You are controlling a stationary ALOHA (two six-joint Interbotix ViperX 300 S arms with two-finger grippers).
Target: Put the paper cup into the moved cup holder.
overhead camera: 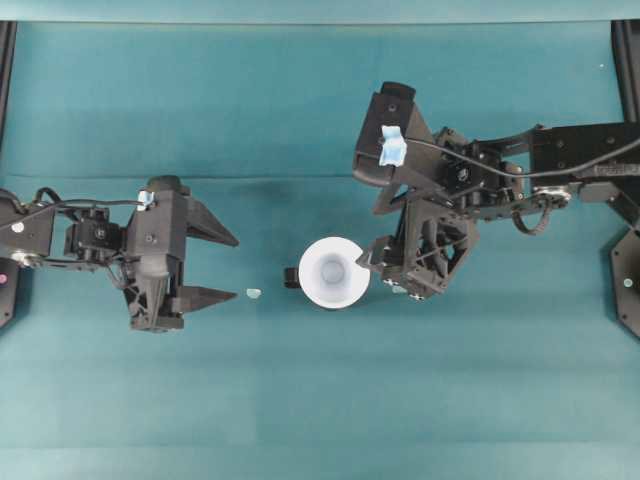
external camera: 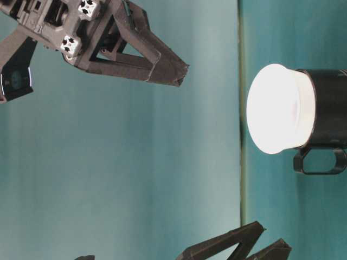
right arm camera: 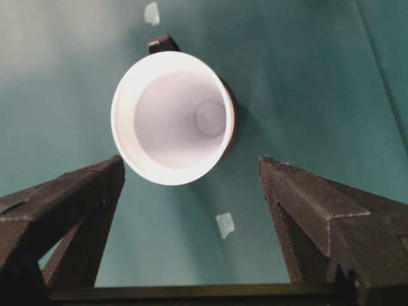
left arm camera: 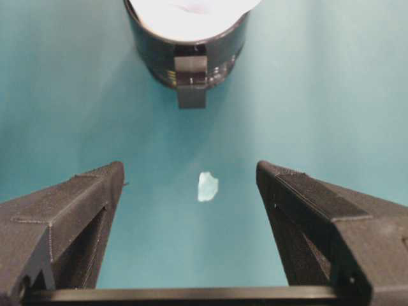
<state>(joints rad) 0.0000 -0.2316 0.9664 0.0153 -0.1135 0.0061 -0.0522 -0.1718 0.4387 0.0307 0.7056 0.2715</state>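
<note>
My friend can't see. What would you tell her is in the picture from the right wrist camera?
A white paper cup sits inside a black cup holder on a teal table. The right gripper is open below it, holding nothing.

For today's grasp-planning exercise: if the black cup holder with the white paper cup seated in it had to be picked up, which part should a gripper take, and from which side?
Probably the cup holder by its small side handle, approached from the open left gripper, since the handle points that way. The paper cup fills the holder's mouth.
</note>
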